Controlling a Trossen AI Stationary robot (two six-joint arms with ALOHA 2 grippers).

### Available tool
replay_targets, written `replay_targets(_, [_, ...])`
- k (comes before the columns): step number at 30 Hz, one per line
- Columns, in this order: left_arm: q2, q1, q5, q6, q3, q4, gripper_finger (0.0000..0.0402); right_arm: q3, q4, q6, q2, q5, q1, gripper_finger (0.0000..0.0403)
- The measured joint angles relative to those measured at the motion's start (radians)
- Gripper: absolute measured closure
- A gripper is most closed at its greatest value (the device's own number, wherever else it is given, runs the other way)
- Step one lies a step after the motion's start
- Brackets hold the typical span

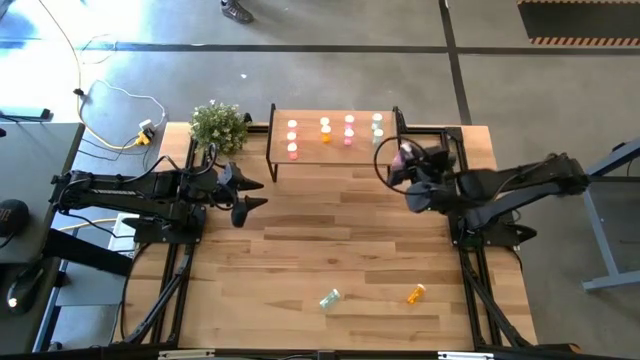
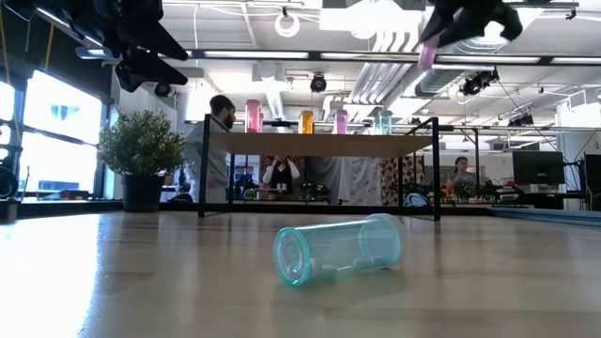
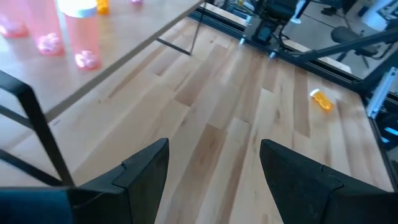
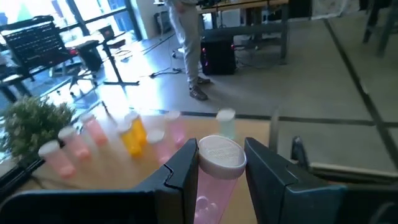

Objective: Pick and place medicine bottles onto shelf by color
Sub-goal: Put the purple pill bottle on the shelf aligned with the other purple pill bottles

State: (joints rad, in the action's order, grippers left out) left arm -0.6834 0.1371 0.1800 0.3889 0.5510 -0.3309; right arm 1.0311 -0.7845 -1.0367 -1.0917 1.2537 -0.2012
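Right gripper (image 4: 221, 171) clenched on pink bottle (image 4: 214, 180), held above table just beside shelf (image 1: 330, 155) at its 3 o'clock end. Left gripper (image 1: 252, 193) released, empty, near shelf's 8 o'clock corner. Green bottle (image 1: 329, 298) and orange bottle (image 1: 415, 294) lie on table at 6 o'clock of shelf.

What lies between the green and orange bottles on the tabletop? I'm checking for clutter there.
Nothing: in the high view only bare tabletop separates the green bottle from the orange bottle.
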Motion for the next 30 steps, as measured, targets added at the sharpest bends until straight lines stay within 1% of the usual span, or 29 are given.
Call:
replay_targets(3, [0.0, 0.0, 0.024, 0.0, 0.0, 0.0, 0.0161, -0.116, 0.201, 0.069, 0.007, -0.025, 0.0, 0.0308])
replay_targets(5, [0.0, 0.0, 0.039, 0.0, 0.0, 0.0, 0.0161, -0.187, 0.356, 0.149, 0.007, -0.028, 0.0, 0.0308])
replay_targets(9, [0.0, 0.0, 0.049, -0.005, 0.0, 0.0, 0.0161, -0.324, 0.738, 0.408, 0.007, -0.053, 0.001, 0.0308])
replay_targets(12, [0.0, 0.0, 0.049, -0.048, 0.0, 0.0, 0.0161, -0.419, 1.029, 0.597, 0.0, -0.138, 0.02, 0.0308])
replay_targets(16, [0.0, 0.0, 0.081, -0.111, 0.0, -0.001, 0.0161, -0.495, 1.326, 0.796, -0.053, -0.276, 0.059, 0.0308])
replay_targets(18, [0.0, 0.0, 0.109, -0.134, 0.0, -0.001, 0.0161, -0.498, 1.401, 0.87, -0.094, -0.327, 0.08, 0.0308])
replay_targets(22, [0.0, 0.0, 0.157, -0.158, 0.0, 0.0, 0.0161, -0.461, 1.434, 0.968, -0.184, -0.391, 0.122, 0.0308])
replay_targets(27, [0.0, 0.0, 0.18, -0.158, 0.0, 0.0, 0.0161, -0.392, 1.443, 1.068, -0.288, -0.413, 0.172, 0.0308])
replay_targets(30, [0.0, 0.0, 0.18, -0.172, 0.0, 0.0, 0.0161, -0.35, 1.463, 1.108, -0.336, -0.448, 0.209, 0.0308])
